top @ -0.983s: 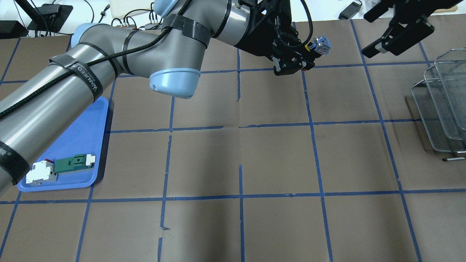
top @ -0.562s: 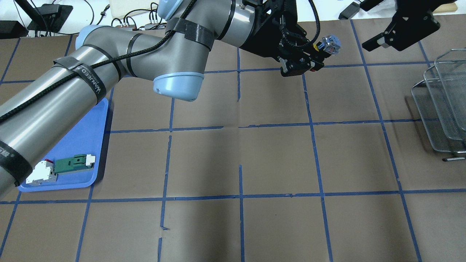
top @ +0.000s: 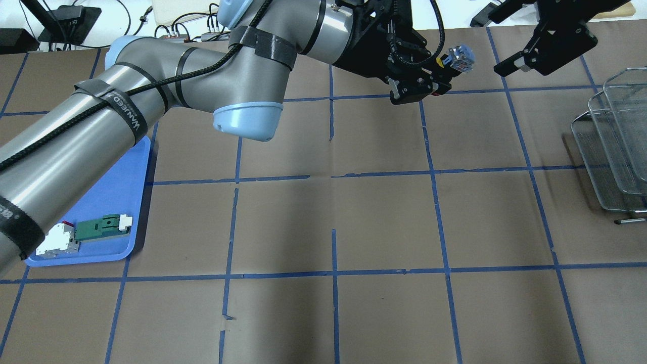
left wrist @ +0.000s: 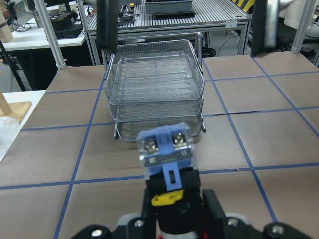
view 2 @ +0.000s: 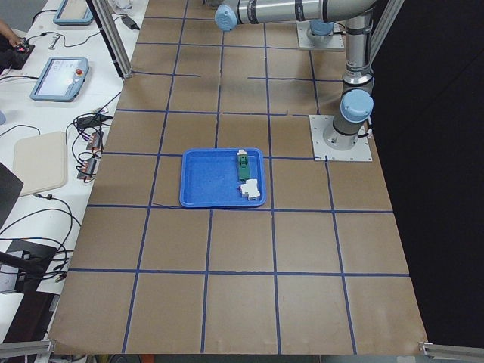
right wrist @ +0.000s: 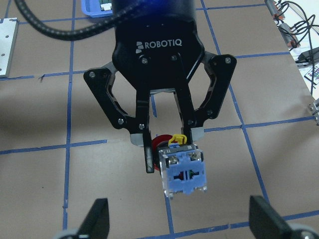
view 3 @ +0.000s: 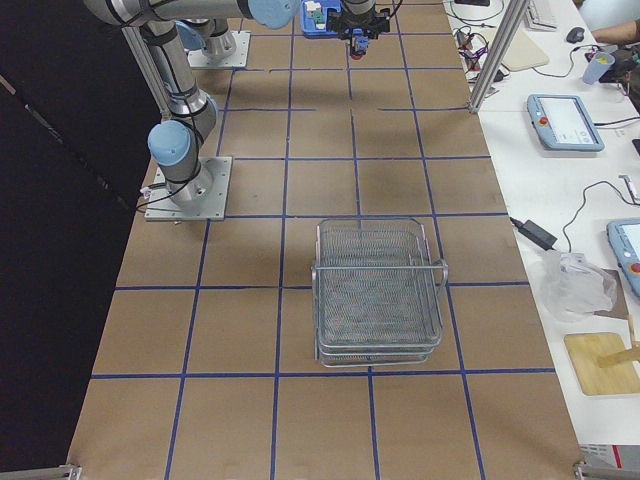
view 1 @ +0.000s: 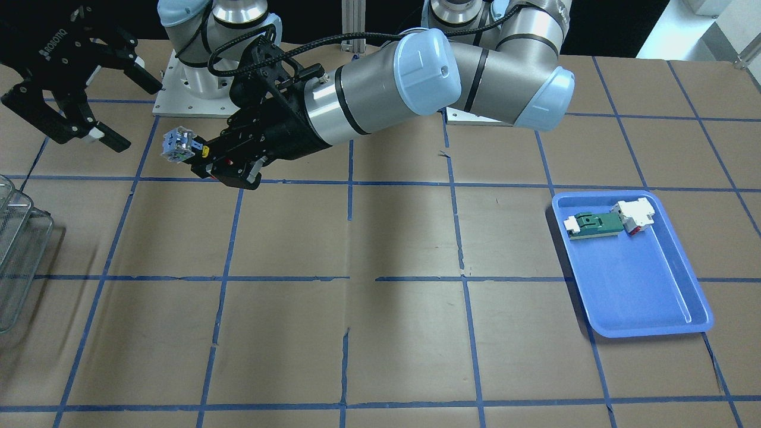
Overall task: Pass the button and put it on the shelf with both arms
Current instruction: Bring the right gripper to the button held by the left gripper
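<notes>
We are at the hand-over: the left gripper point(right wrist: 169, 149) pinches the button point(right wrist: 185, 173) aloft by its cap end, and the right gripper point(view 1: 137, 116), spread wide nearby, should next close on its blue base, the shelf point(top: 614, 146) well apart.

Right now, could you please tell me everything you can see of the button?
The button hangs in the air above the table, clamped near its red-capped end by the left gripper, the only thing touching it. It lies roughly level. Its clear bluish block, with blue clips and metal screws, points outward toward the open right gripper, which is apart from it. A yellow bit shows behind the block; the red cap is mostly hidden inside the grip.
</notes>
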{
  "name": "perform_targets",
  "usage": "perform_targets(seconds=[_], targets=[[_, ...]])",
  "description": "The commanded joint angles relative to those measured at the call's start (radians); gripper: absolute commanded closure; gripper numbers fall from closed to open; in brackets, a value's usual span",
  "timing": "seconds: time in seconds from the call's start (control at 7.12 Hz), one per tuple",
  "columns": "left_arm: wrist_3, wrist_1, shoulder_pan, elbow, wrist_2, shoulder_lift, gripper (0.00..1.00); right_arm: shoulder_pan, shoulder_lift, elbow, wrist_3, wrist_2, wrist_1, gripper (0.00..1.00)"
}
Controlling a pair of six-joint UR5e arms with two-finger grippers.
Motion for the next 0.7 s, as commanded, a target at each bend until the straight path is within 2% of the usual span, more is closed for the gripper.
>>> perform_targets(seconds=[0.0,0.56], targets=[[0.001,0.021,0.002,-0.008,-0.011,0.001,1.0,0.011,0.022,0.01,0.002,0.002,-0.002,0.0],[0.002,0.019,0.002,-0.01,-0.011,-0.002,1.0,0.053,0.022,0.014,0.01,0.001,0.008,0.0]])
